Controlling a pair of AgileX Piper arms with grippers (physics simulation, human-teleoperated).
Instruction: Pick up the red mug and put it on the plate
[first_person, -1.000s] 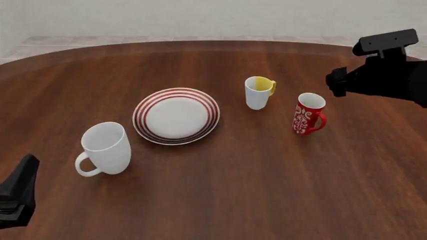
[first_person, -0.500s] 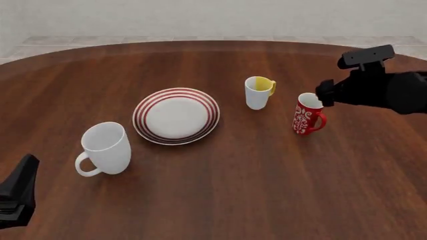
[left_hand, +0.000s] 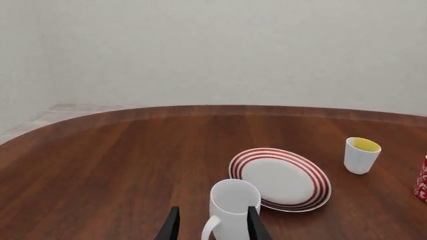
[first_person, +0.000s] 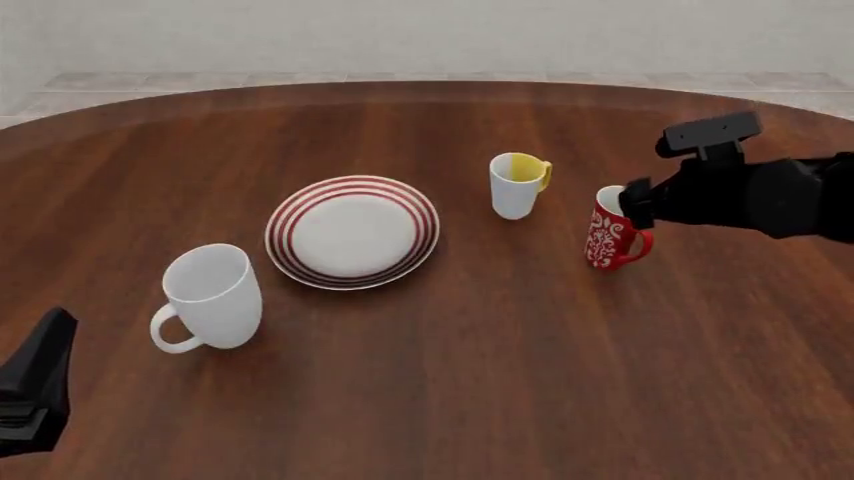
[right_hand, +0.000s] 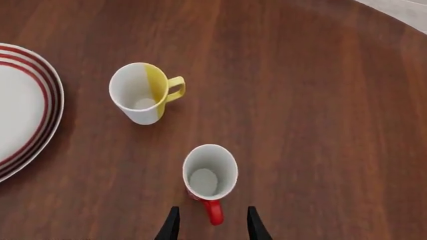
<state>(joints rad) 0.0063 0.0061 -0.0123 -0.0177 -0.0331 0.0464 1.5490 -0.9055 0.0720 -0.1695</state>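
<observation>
The red mug (first_person: 613, 238) with white swirls stands upright on the table, right of the plate (first_person: 352, 232) and apart from it. My right gripper (first_person: 635, 204) hovers just over the mug's rim and handle side. In the right wrist view this gripper (right_hand: 212, 227) is open, and the red mug (right_hand: 209, 172) with its white inside lies just ahead, its handle pointing into the gap between the fingers. The plate's rim (right_hand: 40, 120) shows at that view's edge. My left gripper (first_person: 34, 390) rests low at the near left, open, holding nothing.
A white mug with yellow inside (first_person: 517, 185) stands just behind and left of the red mug. A large plain white mug (first_person: 214, 297) stands front left of the plate, right ahead of the left gripper (left_hand: 212, 230). The round table edge (first_person: 400, 85) curves at the back.
My right arm has moved left and downward, from beyond the red mug's right side to directly over it. The left arm and all the dishes have stayed still.
</observation>
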